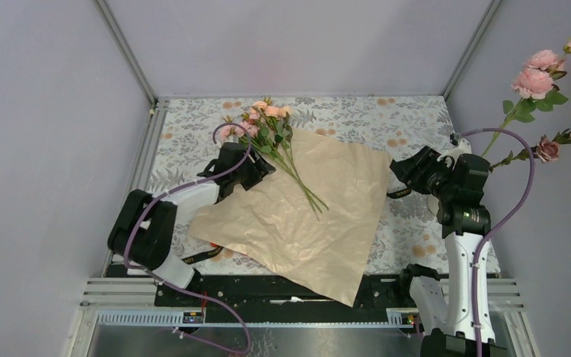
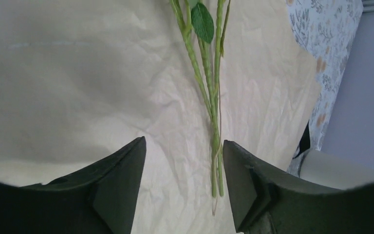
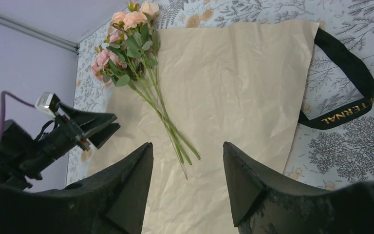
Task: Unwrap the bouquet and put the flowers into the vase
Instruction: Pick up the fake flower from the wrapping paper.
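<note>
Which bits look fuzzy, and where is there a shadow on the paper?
Left wrist view: the left hand is fuzzy and dark, the flower stems sharp, and a grey shadow dims the paper at left. Right wrist view: the right hand is fuzzy, the flowers crisp. Top view: soft even light, no glare.

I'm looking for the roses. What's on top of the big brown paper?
The flowers lie on the paper, stems on it, blooms past its far edge. A black ribbon pokes out at its side. Whatever the paper covers can't be seen.

Left claw (image 2: 182,146) jaws apart; right claw (image 3: 187,146) jaws apart.
</note>
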Available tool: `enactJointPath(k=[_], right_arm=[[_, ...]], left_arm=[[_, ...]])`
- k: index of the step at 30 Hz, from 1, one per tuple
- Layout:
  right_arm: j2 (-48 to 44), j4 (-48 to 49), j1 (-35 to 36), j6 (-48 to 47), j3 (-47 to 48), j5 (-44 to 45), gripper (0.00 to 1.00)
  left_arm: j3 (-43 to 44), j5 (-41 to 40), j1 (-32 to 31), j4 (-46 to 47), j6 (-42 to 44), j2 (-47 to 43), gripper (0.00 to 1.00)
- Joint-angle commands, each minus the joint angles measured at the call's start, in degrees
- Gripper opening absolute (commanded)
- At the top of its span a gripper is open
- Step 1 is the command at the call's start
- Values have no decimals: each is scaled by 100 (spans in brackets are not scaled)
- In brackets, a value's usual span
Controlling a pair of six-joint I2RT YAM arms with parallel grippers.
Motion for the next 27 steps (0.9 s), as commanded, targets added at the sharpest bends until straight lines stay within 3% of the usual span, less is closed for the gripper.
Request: enactJointPath(k=[1, 8, 19, 27], right_arm=[[90, 238, 151, -53, -86, -154, 61], [330, 314, 284, -118, -117, -172, 59], [549, 362, 313, -214, -129, -197, 59], [631, 362, 313, -258, -109, -238, 58]], left_arm=[[581, -311, -42, 852, -250, 634, 59], [1187, -385, -42, 1005, -350, 1572, 49], [1584, -558, -42, 911, -521, 2238, 29], [1641, -495, -42, 1033, -534, 2450, 26]])
